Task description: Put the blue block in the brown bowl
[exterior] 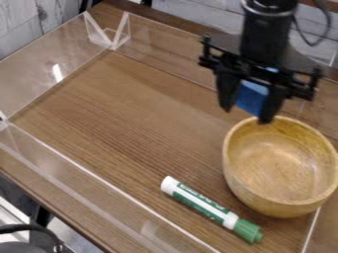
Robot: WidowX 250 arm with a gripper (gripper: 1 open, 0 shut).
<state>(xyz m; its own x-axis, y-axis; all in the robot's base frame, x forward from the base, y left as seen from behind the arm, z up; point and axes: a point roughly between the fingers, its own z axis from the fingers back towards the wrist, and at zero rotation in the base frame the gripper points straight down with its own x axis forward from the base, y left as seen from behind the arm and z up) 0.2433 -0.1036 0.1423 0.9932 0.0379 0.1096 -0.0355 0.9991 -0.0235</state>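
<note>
Gripper: black two-fingered gripper (256,99) pointing straight down, clamped on the small bright-blue rectangular block (250,96).
Block position: held off the table, pinched on two opposite faces, above the far rim of the large round light-brown wooden bowl (282,164).
Handling: likely light, rigid, matte enough not to slip; flat opposite faces the best place to grip; little risk of damage from a short drop.
Bowl: empty, wide-mouthed, thick-rimmed, at the table's right edge.
Edges: clear plastic walls (103,33) around the brown wood-grain table (119,119).
Open room: bare table left of the bowl; white-and-green marker (209,209) near the front, just beside the bowl.
</note>
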